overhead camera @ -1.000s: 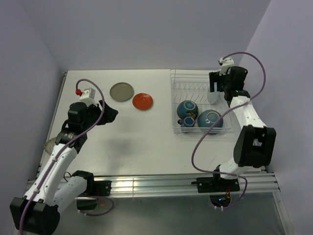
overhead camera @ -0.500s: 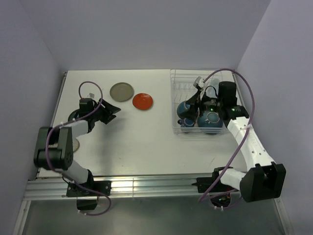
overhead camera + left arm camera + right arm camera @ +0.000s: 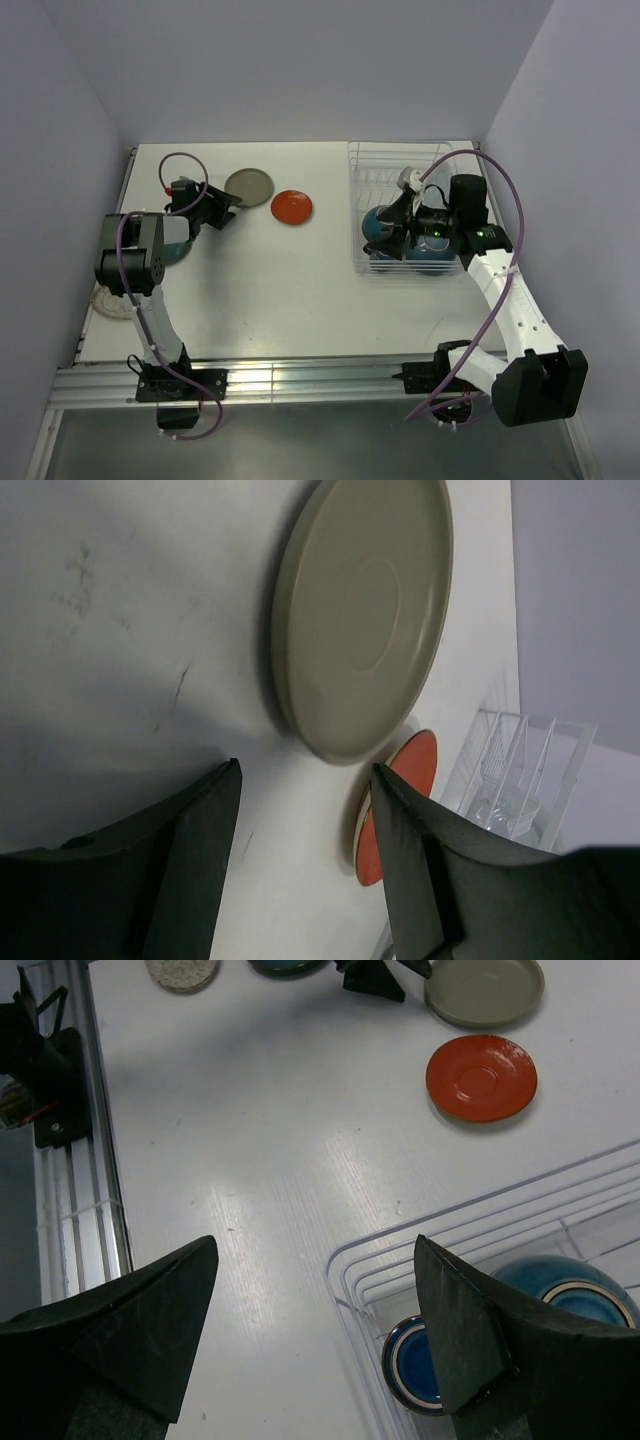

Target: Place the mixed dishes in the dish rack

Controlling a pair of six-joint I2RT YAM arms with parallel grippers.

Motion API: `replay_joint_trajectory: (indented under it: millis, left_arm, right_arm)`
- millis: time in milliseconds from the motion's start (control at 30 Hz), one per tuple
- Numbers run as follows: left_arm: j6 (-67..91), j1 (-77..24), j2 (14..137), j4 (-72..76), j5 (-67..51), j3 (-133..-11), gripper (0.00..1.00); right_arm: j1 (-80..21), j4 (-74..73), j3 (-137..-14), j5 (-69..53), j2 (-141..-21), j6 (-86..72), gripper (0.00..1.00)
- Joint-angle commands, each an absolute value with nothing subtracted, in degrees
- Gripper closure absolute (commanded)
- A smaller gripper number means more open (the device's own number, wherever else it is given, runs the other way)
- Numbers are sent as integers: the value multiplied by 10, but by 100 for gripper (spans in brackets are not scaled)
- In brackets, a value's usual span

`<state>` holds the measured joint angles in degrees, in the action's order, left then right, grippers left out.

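1. Grey-olive plate point(image 3: 365, 615) lies flat on the table point(image 3: 300, 290), just beside the orange-red plate point(image 3: 292, 207), well apart from the dish rack point(image 3: 400, 146).
2. Our left claw point(image 3: 304, 771) stands open and empty just short of its rim; our right claw point(image 3: 315, 1260) gapes empty over the dish rack.
3. We judge it stiff, slick, chippable: pinch the raised rim.

White table point(image 3: 300, 295); aluminium rail point(image 3: 320, 378) along near edge; lavender walls point(image 3: 300, 70) behind, both sides.
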<state>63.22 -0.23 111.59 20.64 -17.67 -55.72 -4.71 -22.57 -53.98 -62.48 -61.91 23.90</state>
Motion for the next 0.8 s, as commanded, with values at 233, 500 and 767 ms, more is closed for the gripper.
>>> replay_joint_trajectory:
  millis: [233, 500, 767]
  left_arm:
    - [627, -2, 1201, 111, -99, -672, 46]
    - [595, -2, 1219, 64, -98, -707, 65]
    - [573, -3, 1216, 73, -122, -701, 95]
  right_arm:
    - [-26, -234, -542, -654, -611, 261, 14]
    - [-18, -229, -538, -658, -613, 257, 14]
    - [-7, -224, -534, -667, -611, 251, 14]
